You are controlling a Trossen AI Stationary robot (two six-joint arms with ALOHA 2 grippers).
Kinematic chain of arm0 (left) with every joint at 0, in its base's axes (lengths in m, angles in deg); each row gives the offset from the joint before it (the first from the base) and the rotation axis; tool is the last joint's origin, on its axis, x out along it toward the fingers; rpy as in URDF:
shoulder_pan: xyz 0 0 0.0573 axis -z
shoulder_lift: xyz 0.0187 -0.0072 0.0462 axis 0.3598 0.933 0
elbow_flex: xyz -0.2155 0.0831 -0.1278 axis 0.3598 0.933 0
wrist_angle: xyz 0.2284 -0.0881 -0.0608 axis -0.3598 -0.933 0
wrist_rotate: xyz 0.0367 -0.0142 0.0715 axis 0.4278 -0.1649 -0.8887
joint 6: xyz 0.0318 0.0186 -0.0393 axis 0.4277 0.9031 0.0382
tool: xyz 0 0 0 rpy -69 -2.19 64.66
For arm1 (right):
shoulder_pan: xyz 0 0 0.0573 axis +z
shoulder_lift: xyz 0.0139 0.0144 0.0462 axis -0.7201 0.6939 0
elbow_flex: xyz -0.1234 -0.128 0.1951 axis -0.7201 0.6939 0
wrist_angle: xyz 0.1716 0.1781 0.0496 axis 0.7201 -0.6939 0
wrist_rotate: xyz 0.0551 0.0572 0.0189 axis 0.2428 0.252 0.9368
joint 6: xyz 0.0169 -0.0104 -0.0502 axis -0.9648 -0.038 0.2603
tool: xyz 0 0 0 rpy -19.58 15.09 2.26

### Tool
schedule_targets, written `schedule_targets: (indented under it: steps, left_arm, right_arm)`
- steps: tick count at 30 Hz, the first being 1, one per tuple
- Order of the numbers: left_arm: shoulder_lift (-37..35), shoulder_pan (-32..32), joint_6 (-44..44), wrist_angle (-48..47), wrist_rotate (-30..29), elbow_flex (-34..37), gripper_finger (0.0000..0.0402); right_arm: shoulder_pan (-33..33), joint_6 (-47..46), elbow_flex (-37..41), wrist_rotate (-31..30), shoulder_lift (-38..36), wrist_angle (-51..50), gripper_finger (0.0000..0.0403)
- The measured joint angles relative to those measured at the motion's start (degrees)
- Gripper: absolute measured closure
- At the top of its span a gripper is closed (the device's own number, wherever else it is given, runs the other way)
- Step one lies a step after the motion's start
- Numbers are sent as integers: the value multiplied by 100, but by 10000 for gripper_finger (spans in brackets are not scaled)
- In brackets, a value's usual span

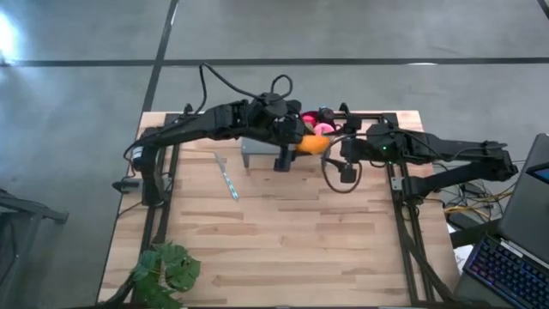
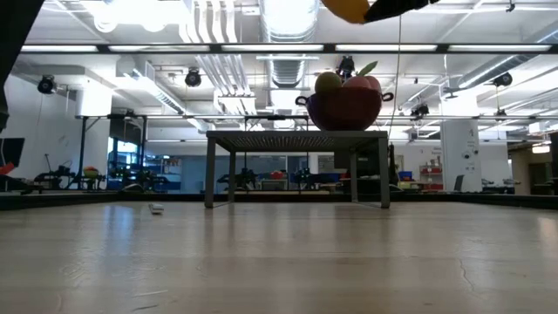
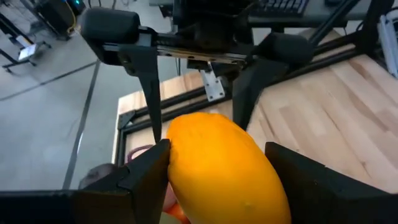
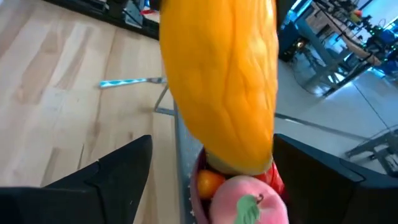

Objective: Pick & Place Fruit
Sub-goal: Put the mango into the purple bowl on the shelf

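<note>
We stand at a pale wooden bench [image 1: 283, 240] with a black frame along its edges, set on a grey floor crossed by dark lines. In the low view the room behind is a workshop hall with white ducts and strip lights overhead.

Near the bench's far edge, about the middle, a small grey stand [image 2: 296, 139] carries the purple bowl [image 2: 344, 109], with a green fruit [image 2: 328, 83] and a red one [image 2: 362, 85] heaped in it. In the right wrist view a pink fruit [image 4: 249, 199] and a small orange one [image 4: 208, 182] lie in the bowl.

The elongated orange fruit [image 1: 313, 144] hangs in the air just over the bowl, at the stand's right end. The left pincer [image 3: 217, 180] pinches this fruit, one finger on each flank. The right pincer [image 4: 211, 180] reaches in from the opposite side with its fingers spread wide on either side of the same fruit; we cannot tell whether they touch it. The two arms meet over the bowl and hide most of it from above.

A pale blue strip [image 1: 227, 178] lies flat on the bench in front of the stand's left end. A leafy green plant [image 1: 165, 270] sits at the near left corner. A laptop [image 1: 515, 249] shows beyond the bench's right edge.
</note>
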Motion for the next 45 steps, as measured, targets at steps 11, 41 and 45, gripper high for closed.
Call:
schedule_targets:
  steps: [11,41,45]
  left_arm:
    - [-821,-33,-347,1896,833,1431,149]
    - [-1364,-55,-938,5631,1388,3818,149]
    - [-1364,-64,-936,5631,1388,3818,149]
  right_arm:
    - [-2,-100,920,673,-1479,897,117]
    - [2,-229,1408,1425,-1070,3170,129]
    - [2,-227,1349,1427,-983,3175,121]
